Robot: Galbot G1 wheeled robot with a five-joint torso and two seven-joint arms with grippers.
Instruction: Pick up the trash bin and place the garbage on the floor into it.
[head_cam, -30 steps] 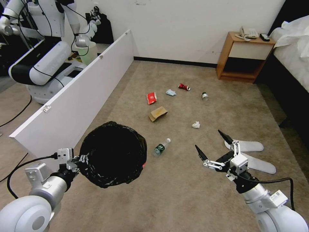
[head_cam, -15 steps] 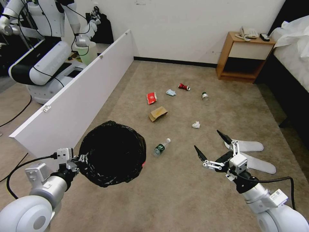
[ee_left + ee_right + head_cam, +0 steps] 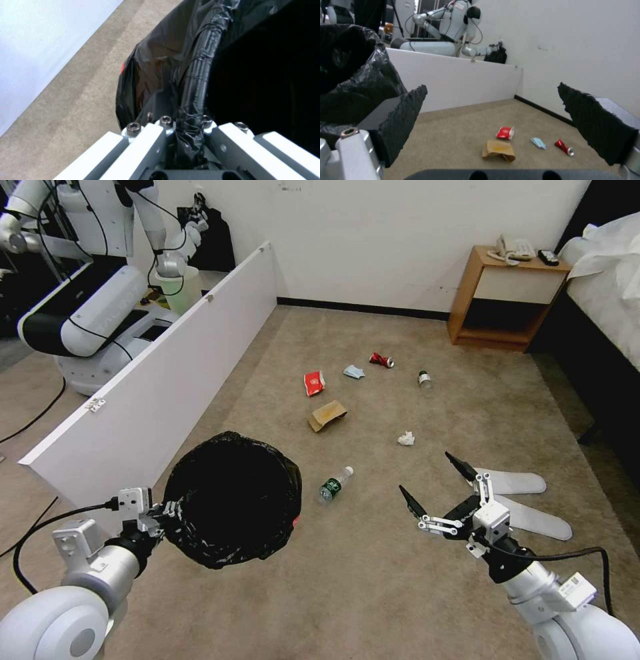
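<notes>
So the left gripper (image 3: 162, 511) is pinched tight on the bag-covered rim of the trash bin (image 3: 233, 499), holding it up off the floor (image 3: 373, 580) with the mouth facing up. Right gripper (image 3: 433, 483) hangs over bare carpet with its fingers spread wide, nothing in them, slippers (image 3: 527, 503) just beside it. Nearest litter is the bottle (image 3: 333, 486), lying between bin and right gripper; tissue (image 3: 406, 438), cardboard (image 3: 327, 415), carton (image 3: 314, 383), mask (image 3: 354, 372), can (image 3: 381, 360) and a second bottle (image 3: 424, 378) sit farther out. My worry: the grip is on slick plastic at one edge only, so the bin could tilt or slide out. The round bottle could also roll away from the fingers.
</notes>
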